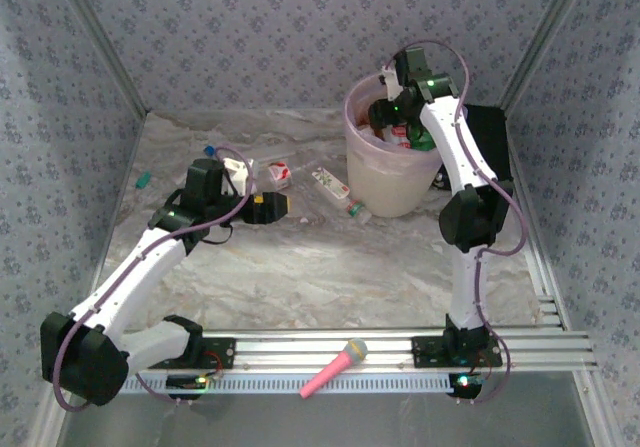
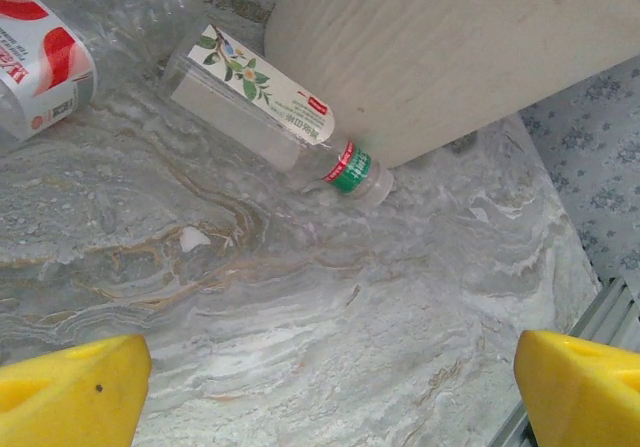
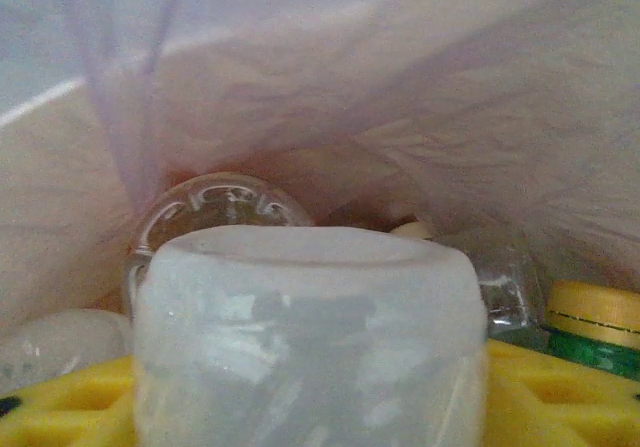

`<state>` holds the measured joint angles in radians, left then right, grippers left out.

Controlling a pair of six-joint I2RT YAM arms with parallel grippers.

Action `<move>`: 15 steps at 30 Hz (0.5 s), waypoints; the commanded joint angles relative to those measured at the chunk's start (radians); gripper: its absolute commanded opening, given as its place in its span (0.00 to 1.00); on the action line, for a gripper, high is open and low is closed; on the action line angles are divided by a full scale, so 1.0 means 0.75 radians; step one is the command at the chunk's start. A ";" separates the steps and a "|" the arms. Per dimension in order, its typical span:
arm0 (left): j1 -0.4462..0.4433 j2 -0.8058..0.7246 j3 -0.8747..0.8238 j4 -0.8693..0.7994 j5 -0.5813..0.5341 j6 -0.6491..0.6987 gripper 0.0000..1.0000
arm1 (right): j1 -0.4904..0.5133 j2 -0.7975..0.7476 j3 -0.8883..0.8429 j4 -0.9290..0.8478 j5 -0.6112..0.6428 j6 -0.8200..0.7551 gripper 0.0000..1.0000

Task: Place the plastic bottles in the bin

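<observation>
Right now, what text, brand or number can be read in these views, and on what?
"on": the end of a dark word cut off by the frame edge, on the wall of the bin.
Leaf-print label of the green-banded bottle: print too small to read.
Label of the red-and-white bottle: lettering blurred and cropped, unreadable.
The clear bottle in the right gripper: no text visible.
</observation>
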<state>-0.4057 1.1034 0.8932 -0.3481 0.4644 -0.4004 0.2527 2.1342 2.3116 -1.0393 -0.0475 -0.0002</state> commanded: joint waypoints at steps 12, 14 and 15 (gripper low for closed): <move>0.028 0.047 0.003 -0.037 -0.123 -0.092 0.95 | 0.010 -0.100 0.119 -0.134 0.043 -0.013 0.92; 0.029 0.062 0.004 -0.038 -0.177 -0.160 0.96 | 0.010 -0.148 0.103 -0.141 0.051 -0.020 0.93; 0.030 0.071 0.009 -0.045 -0.208 -0.194 0.96 | 0.010 -0.176 0.089 -0.140 0.057 -0.023 0.94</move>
<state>-0.3923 1.1412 0.8928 -0.3584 0.3790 -0.4664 0.2581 2.0995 2.3745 -1.1034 -0.0330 0.0029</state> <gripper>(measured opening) 0.958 0.935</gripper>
